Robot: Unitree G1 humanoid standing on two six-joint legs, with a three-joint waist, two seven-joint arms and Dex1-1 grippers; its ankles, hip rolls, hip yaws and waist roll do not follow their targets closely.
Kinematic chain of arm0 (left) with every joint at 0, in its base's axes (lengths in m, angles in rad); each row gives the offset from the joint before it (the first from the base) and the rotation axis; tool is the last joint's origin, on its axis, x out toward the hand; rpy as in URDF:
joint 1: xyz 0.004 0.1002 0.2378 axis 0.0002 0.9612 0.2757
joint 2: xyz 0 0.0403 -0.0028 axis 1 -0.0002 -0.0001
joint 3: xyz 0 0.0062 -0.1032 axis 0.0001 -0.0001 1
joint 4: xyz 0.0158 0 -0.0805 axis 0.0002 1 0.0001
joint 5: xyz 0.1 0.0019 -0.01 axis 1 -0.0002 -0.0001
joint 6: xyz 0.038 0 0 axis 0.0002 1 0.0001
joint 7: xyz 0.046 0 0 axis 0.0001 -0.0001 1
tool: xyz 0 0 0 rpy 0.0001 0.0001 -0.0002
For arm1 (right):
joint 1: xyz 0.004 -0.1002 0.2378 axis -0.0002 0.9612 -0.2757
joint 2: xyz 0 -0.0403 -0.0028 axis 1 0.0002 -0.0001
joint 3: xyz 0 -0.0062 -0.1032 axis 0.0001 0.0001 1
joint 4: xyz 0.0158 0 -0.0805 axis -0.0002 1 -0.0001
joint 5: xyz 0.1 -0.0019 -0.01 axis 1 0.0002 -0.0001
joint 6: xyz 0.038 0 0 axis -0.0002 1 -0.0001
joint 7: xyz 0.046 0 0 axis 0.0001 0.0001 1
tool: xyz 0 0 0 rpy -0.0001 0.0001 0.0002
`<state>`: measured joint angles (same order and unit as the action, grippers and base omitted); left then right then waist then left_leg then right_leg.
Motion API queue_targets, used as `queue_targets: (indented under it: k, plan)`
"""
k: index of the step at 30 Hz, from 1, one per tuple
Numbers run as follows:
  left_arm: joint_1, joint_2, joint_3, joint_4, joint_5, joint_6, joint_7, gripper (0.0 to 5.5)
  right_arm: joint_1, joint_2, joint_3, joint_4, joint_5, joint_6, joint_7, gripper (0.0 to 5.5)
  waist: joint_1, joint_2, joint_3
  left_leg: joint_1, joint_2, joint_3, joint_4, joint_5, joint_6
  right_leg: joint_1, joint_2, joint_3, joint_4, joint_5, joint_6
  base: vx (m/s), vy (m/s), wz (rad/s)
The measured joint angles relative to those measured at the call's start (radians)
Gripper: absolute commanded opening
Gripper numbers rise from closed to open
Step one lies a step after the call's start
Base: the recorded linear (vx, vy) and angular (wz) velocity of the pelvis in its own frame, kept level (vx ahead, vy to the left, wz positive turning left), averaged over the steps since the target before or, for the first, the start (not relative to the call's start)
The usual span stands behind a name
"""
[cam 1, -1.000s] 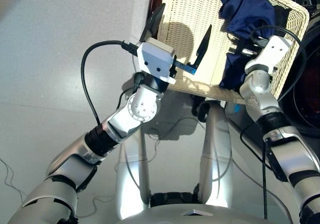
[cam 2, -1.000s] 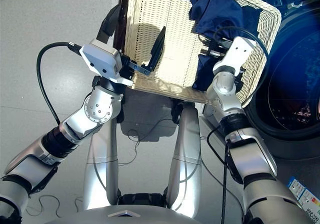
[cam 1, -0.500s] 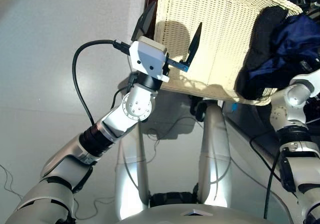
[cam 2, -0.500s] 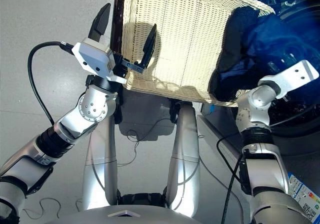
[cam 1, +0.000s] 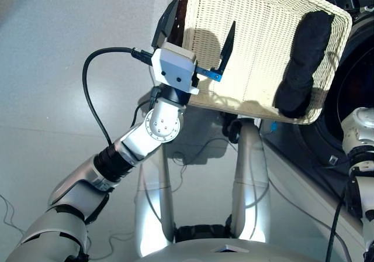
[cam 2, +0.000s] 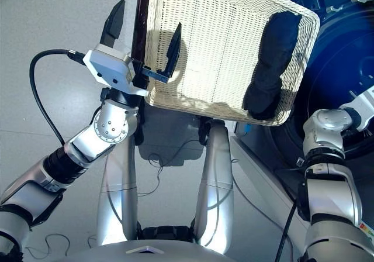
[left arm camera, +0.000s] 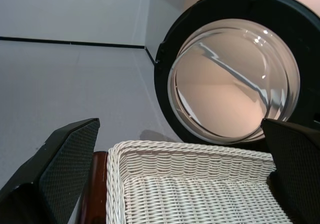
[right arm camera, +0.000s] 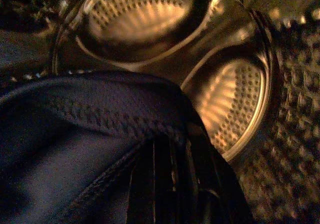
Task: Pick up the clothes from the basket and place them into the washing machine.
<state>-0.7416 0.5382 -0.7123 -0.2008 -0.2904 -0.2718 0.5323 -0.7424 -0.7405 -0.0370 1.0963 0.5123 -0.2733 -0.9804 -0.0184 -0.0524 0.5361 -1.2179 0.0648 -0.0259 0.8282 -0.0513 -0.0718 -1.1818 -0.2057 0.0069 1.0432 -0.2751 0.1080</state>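
Washing machine [cam 2: 345,69]: dark front-loader at the right edge of both eye views. Only the right wrist view looks inside, showing the perforated metal drum [right arm camera: 235,99] lit amber. Only the left wrist view shows the round black-rimmed glass porthole door [left arm camera: 235,69], standing open beyond the basket's far rim.

Basket [cam 1: 251,45]: cream-white woven wicker tray, upper centre of the eye views, seated on a dark wooden support [left arm camera: 92,189].

Black garment [cam 1: 304,57]: a long roll lying along the basket's right-hand rim, the only cloth left in the tray. Part of it appears in the left wrist view.

Navy blue garment [right arm camera: 75,149]: fills the lower left of the right wrist view, in front of the drum. The eye views do not show it.

Left gripper [cam 1: 196,34]: upper left of centre, at the basket's near left corner, fingers [left arm camera: 60,159] spread wide, grasping nothing.

Right gripper: out of the eye views beyond the right edge. Its fingers show in the wrist view, closed on the navy garment.
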Motion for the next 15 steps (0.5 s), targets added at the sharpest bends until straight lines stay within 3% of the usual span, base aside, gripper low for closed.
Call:
queue_targets:
  k: [9,10,11,15]
  plan:
    - [-0.016,0.001,-0.004,0.000,-0.001,0.001,0.010,5.50,-0.069,0.000,0.012,0.047,0.117,0.004,0.020,0.00,0.003,0.000,0.000,0.000,-0.007,0.003,0.005,-0.001,0.009,0.003,-0.005,0.009,-0.003,0.002,0.009,0.000,0.000,0.000]
    - [-0.017,0.002,-0.009,0.000,-0.001,0.001,0.011,5.50,-0.076,0.000,0.021,0.051,0.125,0.006,0.029,2.01,0.002,0.000,0.000,0.000,-0.007,0.003,0.008,-0.003,0.011,0.004,-0.005,0.010,-0.003,0.003,0.010,0.000,0.000,0.000]
    - [-0.016,0.003,-0.013,0.000,-0.002,0.001,0.011,5.50,-0.085,0.000,0.033,0.049,0.138,0.007,0.049,5.50,0.001,0.000,0.000,0.000,-0.007,0.004,0.010,-0.004,0.012,0.004,-0.004,0.011,-0.002,0.003,0.012,0.000,0.000,0.000]
    - [-0.016,0.005,-0.019,0.000,-0.002,0.001,0.008,5.50,-0.105,-0.001,0.047,0.043,0.173,0.007,0.099,5.50,-0.006,0.000,0.000,0.000,-0.006,0.006,0.010,-0.004,0.013,0.004,-0.003,0.015,-0.003,0.004,0.013,0.000,0.000,0.000]
